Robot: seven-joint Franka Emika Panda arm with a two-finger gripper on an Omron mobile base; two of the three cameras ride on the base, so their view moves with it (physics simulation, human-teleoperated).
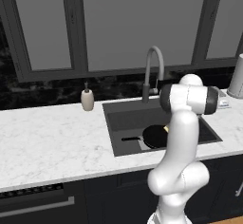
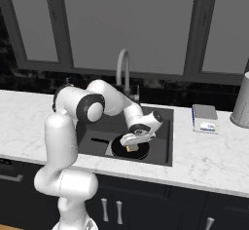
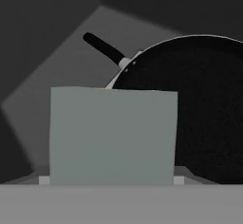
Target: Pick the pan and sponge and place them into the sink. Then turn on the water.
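1. The tool (image 2: pixel 132 147) hangs low inside the sink (image 2: pixel 163 146), right above the pan (image 2: pixel 138 152), with the yellow sponge (image 2: pixel 132 148) at its tip.
2. The sponge seems pinched between the two fingers, though the base cameras show the grip too small to be certain; in the hand camera a flat grey-green block (image 3: pixel 113 135) sits right in front of the lens, hiding the fingers.
3. The pan (image 3: pixel 199 109) lies flat on the sink floor, its short handle (image 3: pixel 104 49) pointing away to the robot's left.
4. From the left side, the pan (image 1: pixel 153 136) shows in the basin (image 1: pixel 114 118) partly behind the arm, with a sliver of yellow sponge (image 1: pixel 166 129) at its edge.
5. The arched faucet (image 1: pixel 153 71) stands behind the sink.
6. The desk (image 1: pixel 47 142) is white marble.
7. A soap bottle (image 1: pixel 87 98) stands on it left of the sink.
8. A blue-and-white box (image 2: pixel 204 118) and a grey cylinder (image 2: pixel 241 101) sit to the right.
9. Dark-framed windows (image 1: pixel 142 23) line the back wall.
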